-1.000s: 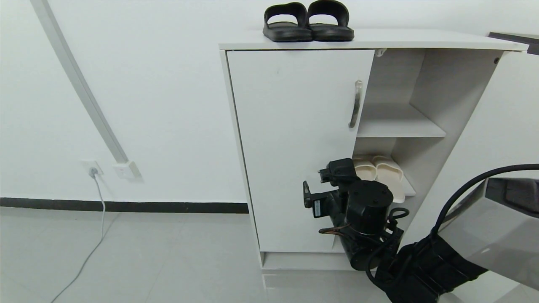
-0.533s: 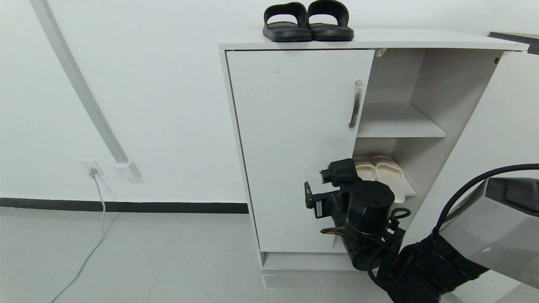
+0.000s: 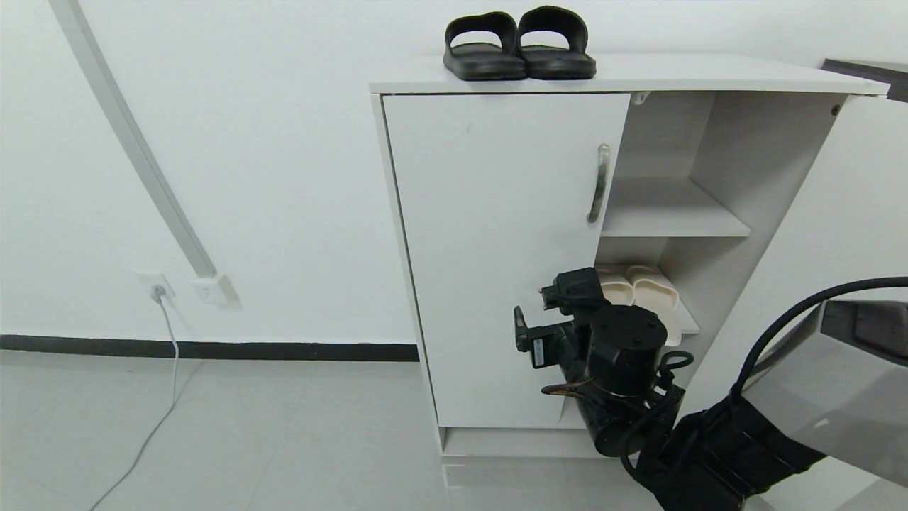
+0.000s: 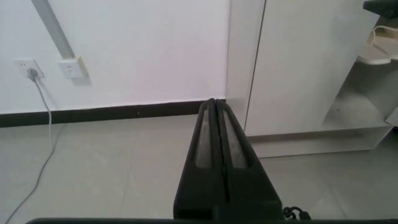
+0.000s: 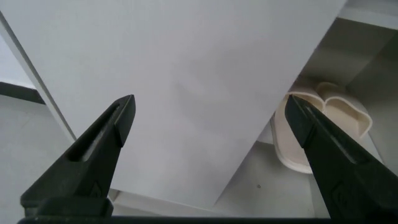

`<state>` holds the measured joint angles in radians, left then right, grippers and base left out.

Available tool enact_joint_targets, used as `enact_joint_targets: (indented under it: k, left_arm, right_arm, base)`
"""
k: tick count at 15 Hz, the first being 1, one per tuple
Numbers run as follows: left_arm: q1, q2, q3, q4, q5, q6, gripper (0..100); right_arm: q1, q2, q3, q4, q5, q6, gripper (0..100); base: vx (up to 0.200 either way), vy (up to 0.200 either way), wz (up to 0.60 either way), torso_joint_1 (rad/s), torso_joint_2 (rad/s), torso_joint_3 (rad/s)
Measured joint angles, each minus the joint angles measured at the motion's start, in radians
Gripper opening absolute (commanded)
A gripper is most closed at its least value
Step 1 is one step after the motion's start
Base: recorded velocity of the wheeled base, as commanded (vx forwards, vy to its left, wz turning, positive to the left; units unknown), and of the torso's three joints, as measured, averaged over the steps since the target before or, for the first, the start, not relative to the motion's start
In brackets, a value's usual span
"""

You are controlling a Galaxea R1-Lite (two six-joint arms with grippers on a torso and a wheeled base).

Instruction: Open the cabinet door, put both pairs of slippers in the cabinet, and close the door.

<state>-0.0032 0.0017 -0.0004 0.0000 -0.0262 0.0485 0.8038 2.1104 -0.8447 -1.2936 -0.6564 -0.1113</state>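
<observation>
A black pair of slippers [image 3: 519,44] stands on top of the white cabinet [image 3: 709,71]. A cream pair [image 3: 642,287] [image 5: 323,124] lies on the lower shelf inside. The cabinet's left door [image 3: 496,248], with a metal handle [image 3: 600,183], is closed, and the right door [image 3: 844,213] is swung open. My right gripper [image 3: 543,312] [image 5: 209,106] is open and holds nothing. It hangs low in front of the closed door's inner edge, just outside the cream slippers. My left gripper [image 4: 214,107] is shut on nothing, low over the floor and left of the cabinet.
A bare middle shelf [image 3: 674,213] sits above the cream pair. A wall socket with a grey cable [image 3: 157,287] and a slanted conduit [image 3: 128,135] are on the wall to the left. Grey tiled floor [image 3: 248,440] lies in front.
The whole head picture has shifted slightly downward, so the camera moved. My right arm has stayed still. Both pairs of slippers have stayed where they were.
</observation>
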Motion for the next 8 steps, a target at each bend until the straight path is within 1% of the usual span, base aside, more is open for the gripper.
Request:
enact_joint_targets:
  k: [1, 4, 8]
  left_arm:
    - [-0.001, 0.0, 0.001, 0.003, 0.0, 0.0, 0]
    - [0.001, 0.0, 0.0, 0.0, 0.0, 0.0, 0]
    - [0.0, 0.0, 0.0, 0.001, 0.0, 0.0, 0]
  right_arm:
    - [0.0, 0.0, 0.002, 0.008, 0.001, 0.0, 100]
    - [0.003, 0.001, 0.001, 0.003, 0.001, 0.0, 100]
    - [-0.001, 0.002, 0.003, 0.006, 0.0, 0.0, 100]
  base:
    - [0.0, 0.0, 0.0, 0.046, -0.31, -0.369]
    - [0.0, 0.0, 0.0, 0.033, -0.56, -0.364]
    - [0.0, 0.0, 0.0, 0.117, -0.46, -0.342]
